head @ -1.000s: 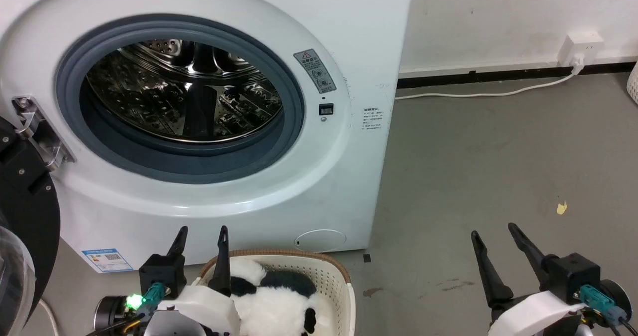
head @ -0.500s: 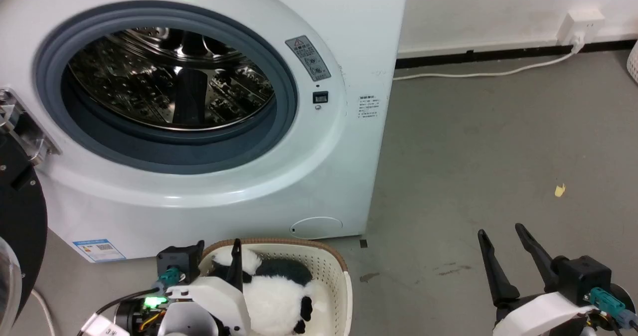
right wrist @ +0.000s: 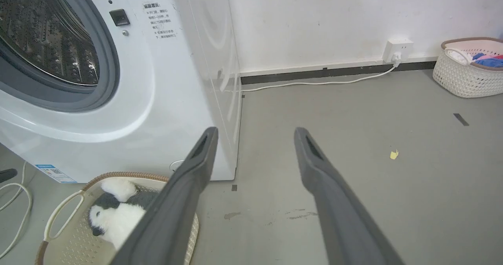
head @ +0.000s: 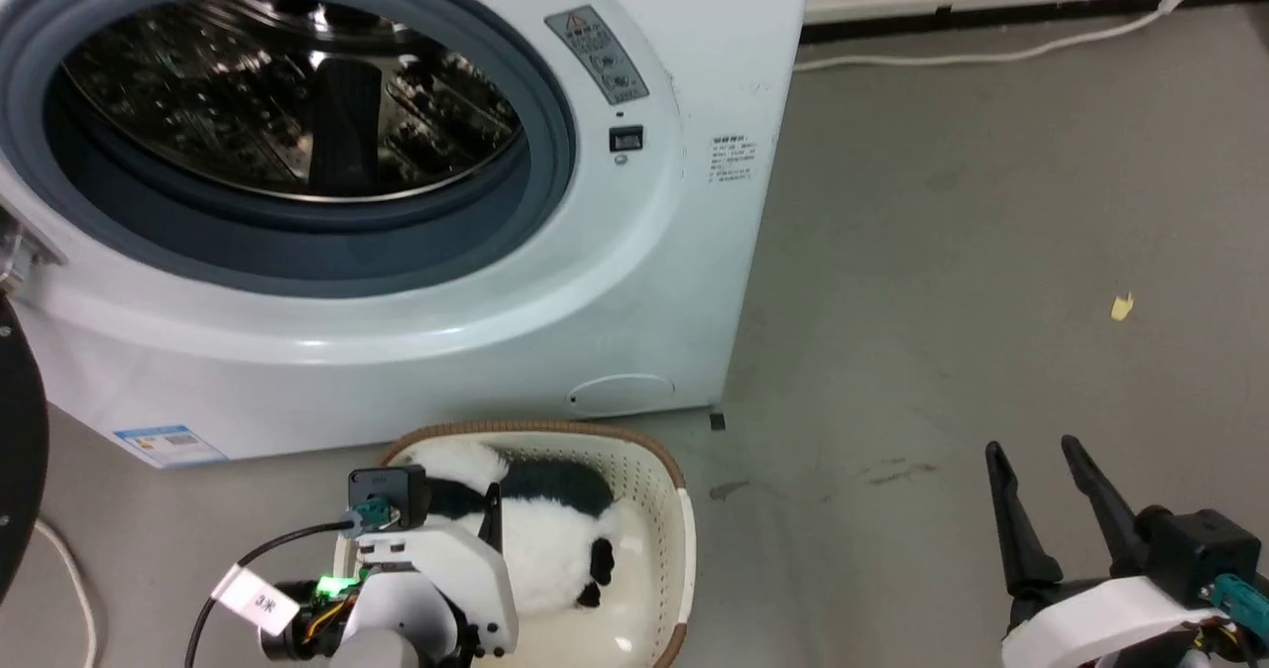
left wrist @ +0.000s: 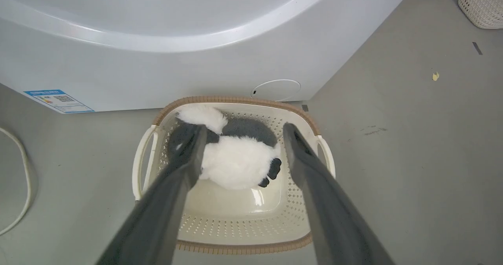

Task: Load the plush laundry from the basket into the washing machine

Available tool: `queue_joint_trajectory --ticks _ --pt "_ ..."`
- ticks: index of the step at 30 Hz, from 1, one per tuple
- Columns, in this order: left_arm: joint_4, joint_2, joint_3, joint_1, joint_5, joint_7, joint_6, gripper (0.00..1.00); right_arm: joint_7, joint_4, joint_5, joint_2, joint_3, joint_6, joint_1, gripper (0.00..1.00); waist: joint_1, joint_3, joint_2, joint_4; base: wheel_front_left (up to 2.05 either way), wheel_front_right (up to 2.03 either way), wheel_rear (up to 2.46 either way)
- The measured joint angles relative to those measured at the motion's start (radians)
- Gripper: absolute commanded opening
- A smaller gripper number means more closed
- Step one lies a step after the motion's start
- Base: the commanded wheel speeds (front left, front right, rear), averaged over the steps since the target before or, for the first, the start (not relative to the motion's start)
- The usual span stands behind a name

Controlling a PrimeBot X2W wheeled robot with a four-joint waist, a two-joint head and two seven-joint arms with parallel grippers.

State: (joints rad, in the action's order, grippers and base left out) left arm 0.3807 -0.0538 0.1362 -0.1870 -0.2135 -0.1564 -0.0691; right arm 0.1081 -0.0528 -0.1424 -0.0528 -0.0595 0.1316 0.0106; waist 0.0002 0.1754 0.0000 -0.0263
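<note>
**While the plush laundry [head: 540, 539] lies in the basket [head: 677, 480], the left gripper [left wrist: 243, 128] hangs open over it**

Because the left arm's pale wrist covers the basket's near-left corner in the head view, one of that gripper's dark fingers [head: 489, 519] shows there and the other is hidden. From the left wrist view the jaws stand wide apart, holding nothing. The left finger crosses the toy's dark head end and the right one lies over the basket's right wall. Whether either touches the fur cannot be told. The toy rests on the basket floor toward the far side, white belly up, its black back against the wall nearest the washing machine [head: 397, 351].

The washer's top is cut off by the frame, and of its door [head: 15, 450] a black arc at the left edge is all that can be seen. The steel drum [head: 288, 93] is a mass of reflections.

The right gripper [head: 1031, 445] sits low at the right over bare floor, jaws well apart and empty.

Compared with a second ago, the head camera has tipped down: the washer sits higher in the frame and the wall socket has slid out at the top. The left gripper, then pointing up beside the basket's left rim, has swung over the basket. The right gripper remains spread as before.
</note>
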Motion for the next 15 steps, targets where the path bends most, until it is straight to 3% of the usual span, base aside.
queue_joint_trajectory --ticks 15 --pt "0.163 0.001 0.048 -0.141 -0.063 0.056 0.000 1.00 0.017 0.057 -0.028 0.000 -0.053 0.000 -0.036 1.00 0.0000 0.163 0.0000 0.017 0.00 0.00 0.00"
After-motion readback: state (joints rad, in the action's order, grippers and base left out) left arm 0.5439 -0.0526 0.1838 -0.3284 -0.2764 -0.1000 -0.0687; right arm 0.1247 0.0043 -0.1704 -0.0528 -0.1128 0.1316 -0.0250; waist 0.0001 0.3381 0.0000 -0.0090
